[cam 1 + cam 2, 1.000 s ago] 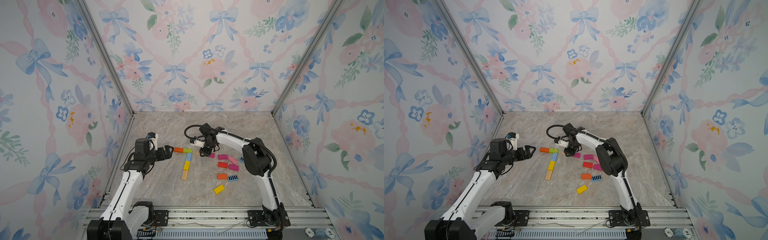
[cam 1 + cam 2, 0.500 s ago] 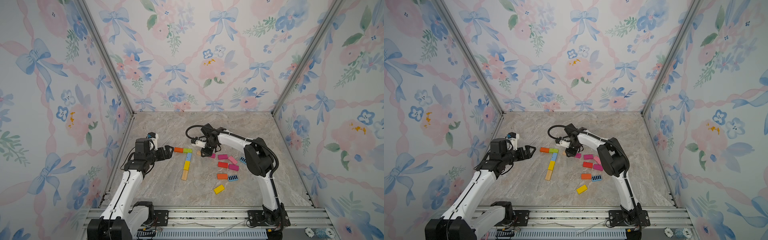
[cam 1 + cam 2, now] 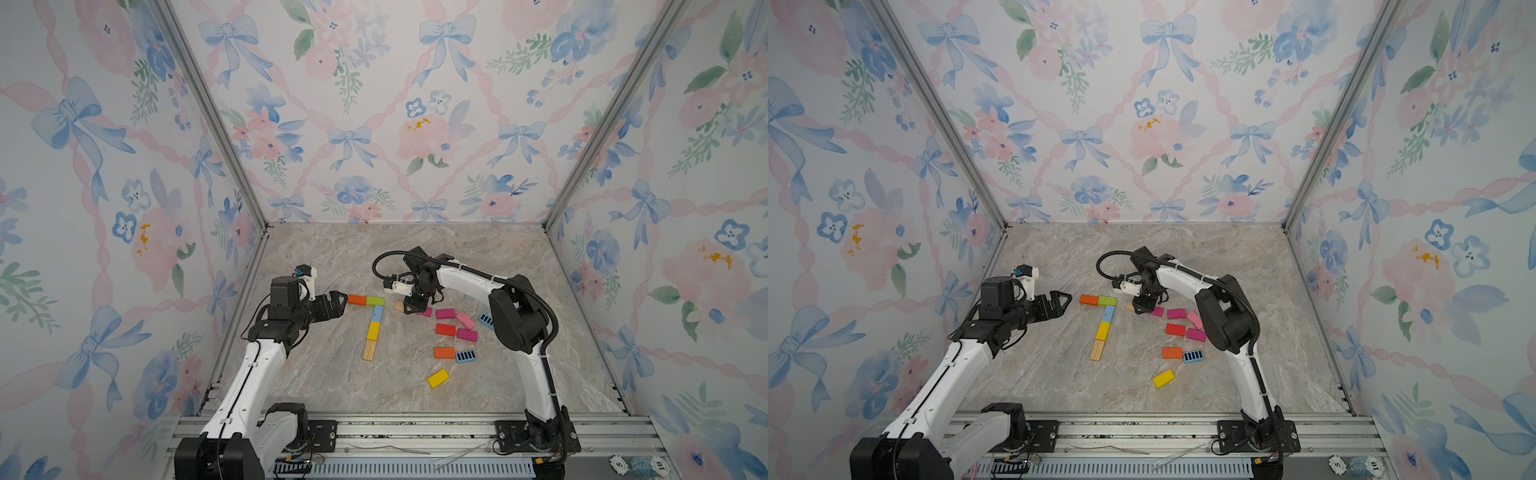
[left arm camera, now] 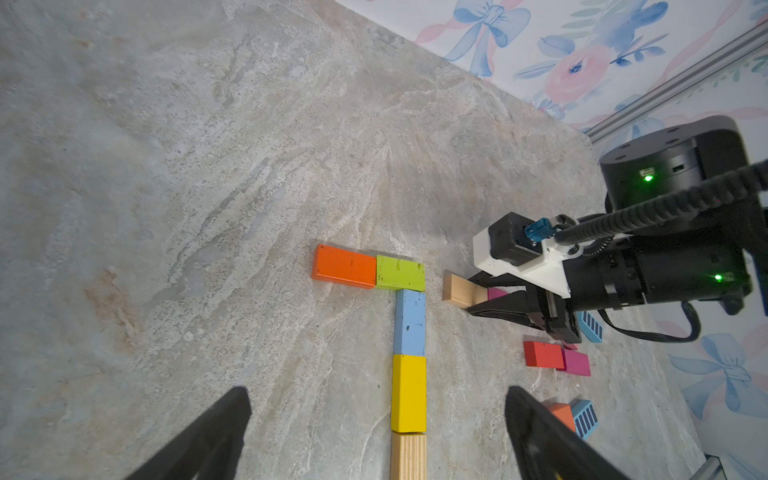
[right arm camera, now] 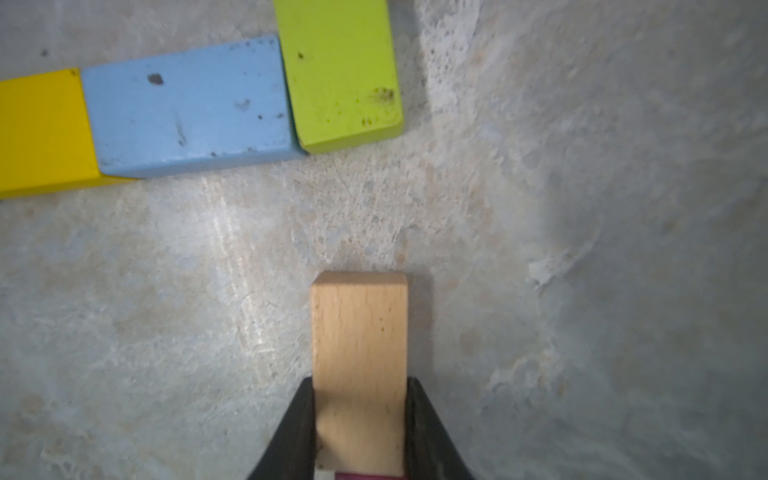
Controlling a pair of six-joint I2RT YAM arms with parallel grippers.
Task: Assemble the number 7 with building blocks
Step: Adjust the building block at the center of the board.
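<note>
Right wrist view showed the right gripper clamped on one end of a plain tan block, its jaws pressed against the block's long sides. The free end of that block pointed toward the green block and stopped short of it, with bare marble table between them. Whether the tan block rested on the table or hung just above it could not be told. In both top views it sat just right of the green block.

The number 7 lay flat on the table (five blocks in all). An orange block touched the green block's left end to make the top bar. From the green block's right end a light blue block, a yellow block and a lined wood block ran end to end toward the robot's bases.

Left of the green block, just beyond the orange one, the left gripper hung with its jaws spread wide and nothing between them.

Right of the green block and nearer the bases lay the loose blocks: magenta, pink, red, orange, yellow and two striped blue ones, with one magenta piece partly hidden beneath the right gripper
</note>
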